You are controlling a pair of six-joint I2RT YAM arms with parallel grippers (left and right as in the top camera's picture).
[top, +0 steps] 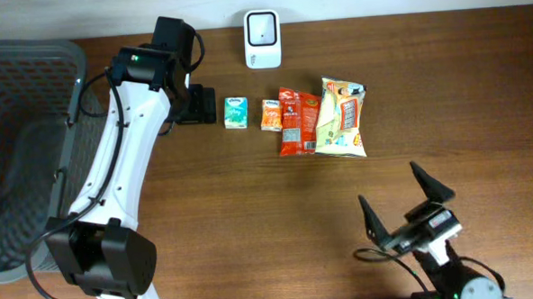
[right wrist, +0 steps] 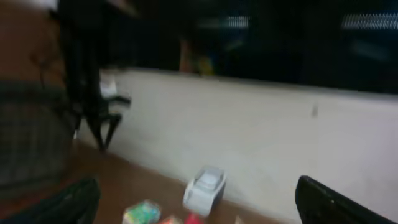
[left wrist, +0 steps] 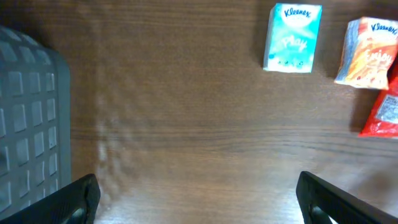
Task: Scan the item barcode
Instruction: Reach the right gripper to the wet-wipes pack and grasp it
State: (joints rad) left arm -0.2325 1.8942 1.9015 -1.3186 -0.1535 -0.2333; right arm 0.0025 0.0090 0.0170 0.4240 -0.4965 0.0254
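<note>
The picture is blurred and looks across the brown worktop (right wrist: pixel 130 177) to a white wall (right wrist: pixel 261 124) on the far side, with dark panes above it. The right end effector (right wrist: pixel 198 200) has its 2 fingers (right wrist: pixel 65 202) spread wide, a tip in each lower corner. A white scanner (right wrist: pixel 205 186) stands near the wall. A green packet (right wrist: pixel 142 213) lies left of it and nearer, with orange and red shapes beside it too blurred to identify. At far left a dark arm (right wrist: pixel 93 106) hangs beside a grey basket (right wrist: pixel 28 137).
</note>
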